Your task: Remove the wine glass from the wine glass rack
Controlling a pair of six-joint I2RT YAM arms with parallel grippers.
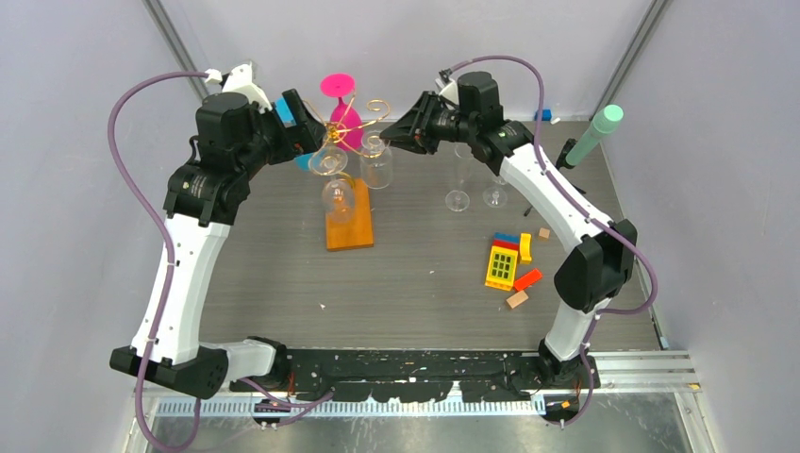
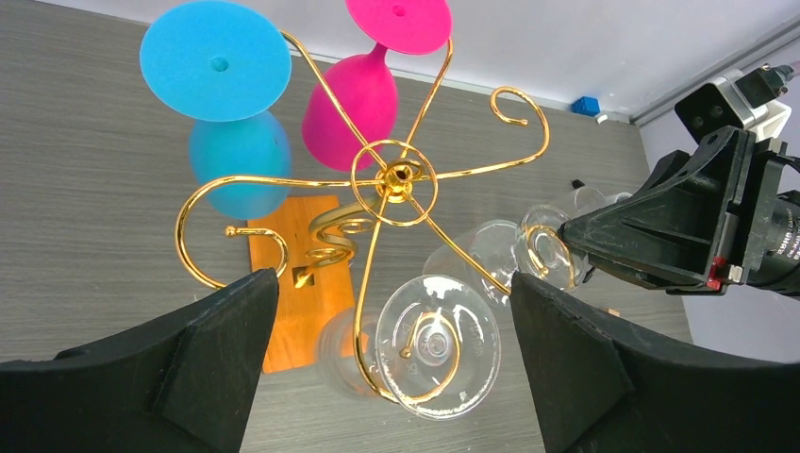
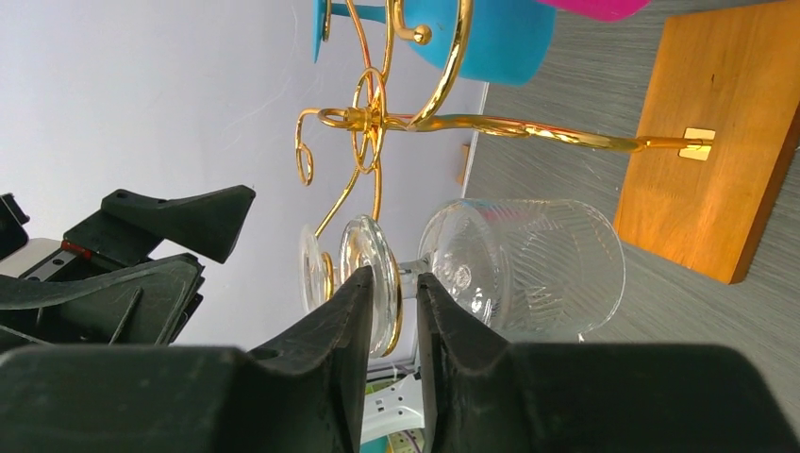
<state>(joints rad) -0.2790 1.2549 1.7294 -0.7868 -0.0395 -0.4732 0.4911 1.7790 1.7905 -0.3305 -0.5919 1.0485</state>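
Wine glass [image 3: 528, 269], clear and ribbed, hangs inverted on gold rack [image 3: 566, 138].

Robot lab test cell, plain pale walls [image 1: 57, 236] closing in a grey wood-grain table [image 1: 425, 283], two purple-cabled arms [image 1: 184, 274] based at a slotted metal rail [image 1: 641, 361] at 6 o'clock, toy blocks [image 1: 507, 264] at 4 o'clock, mint-tipped tripod [image 1: 592, 140] at 2 o'clock.
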